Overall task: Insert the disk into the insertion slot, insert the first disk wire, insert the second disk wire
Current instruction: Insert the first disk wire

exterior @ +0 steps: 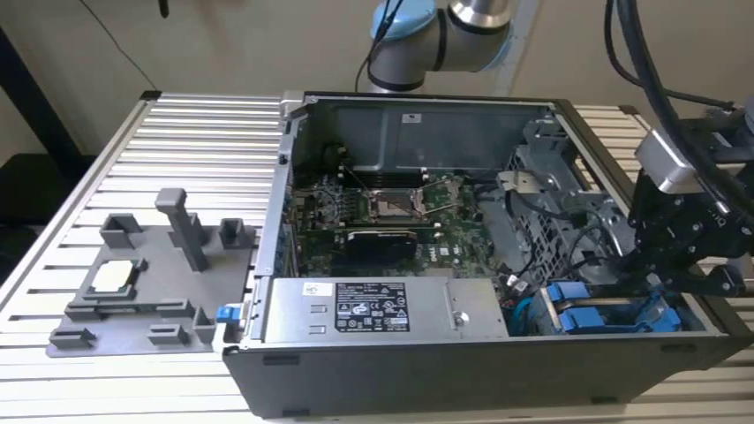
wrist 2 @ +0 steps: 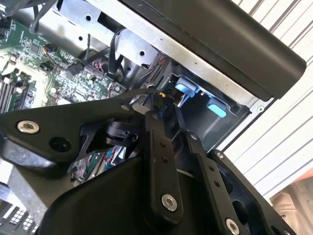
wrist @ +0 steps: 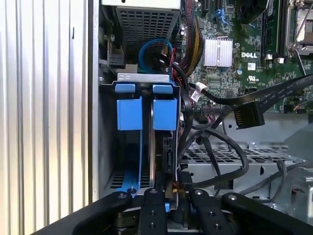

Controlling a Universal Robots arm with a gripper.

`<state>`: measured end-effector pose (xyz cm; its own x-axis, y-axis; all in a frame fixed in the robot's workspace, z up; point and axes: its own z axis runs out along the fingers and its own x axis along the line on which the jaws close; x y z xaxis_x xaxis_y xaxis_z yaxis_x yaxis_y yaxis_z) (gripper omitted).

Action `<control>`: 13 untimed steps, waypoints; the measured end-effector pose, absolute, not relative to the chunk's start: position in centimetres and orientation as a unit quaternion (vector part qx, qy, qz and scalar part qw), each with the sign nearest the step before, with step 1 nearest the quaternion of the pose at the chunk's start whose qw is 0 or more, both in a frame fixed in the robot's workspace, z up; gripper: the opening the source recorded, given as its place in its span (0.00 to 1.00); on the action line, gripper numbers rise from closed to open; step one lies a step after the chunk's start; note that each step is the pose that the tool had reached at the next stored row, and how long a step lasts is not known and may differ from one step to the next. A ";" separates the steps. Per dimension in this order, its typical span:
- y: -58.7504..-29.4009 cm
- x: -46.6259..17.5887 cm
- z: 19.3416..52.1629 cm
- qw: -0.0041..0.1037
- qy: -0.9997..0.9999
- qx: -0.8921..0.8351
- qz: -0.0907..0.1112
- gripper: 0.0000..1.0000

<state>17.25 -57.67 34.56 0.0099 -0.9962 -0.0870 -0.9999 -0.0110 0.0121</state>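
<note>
Near corner of the worktop (exterior: 177,132), on the exterior view's left: a grey fixture tray (exterior: 130,300). Beside it, an open computer case (exterior: 471,380) reaches the near edge. In the case's near corner on the exterior view's right, a drive bay (wrist: 142,77) holds two blue carriers. The disk (wrist: 164,113) is seated in the slot farther from the case wall, with the other carrier (wrist: 129,112) just beside it. The gripper (wrist: 174,192) hangs over the bay, fingers narrow, pinching a small connector (wrist 2: 159,96) with yellow wires near the disk's end. A black flat connector (wrist: 248,115) hangs loose nearby. Farther in lies the motherboard (exterior: 389,212).
</note>
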 end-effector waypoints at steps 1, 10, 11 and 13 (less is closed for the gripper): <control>-57.7 17.3 34.8 0.026 0.703 -0.710 0.035 0.26; -57.7 17.2 36.9 0.026 0.703 -0.710 0.035 0.26; -57.7 17.2 37.2 0.026 0.703 -0.710 0.035 0.26; -57.7 17.2 37.6 0.026 0.703 -0.710 0.035 0.26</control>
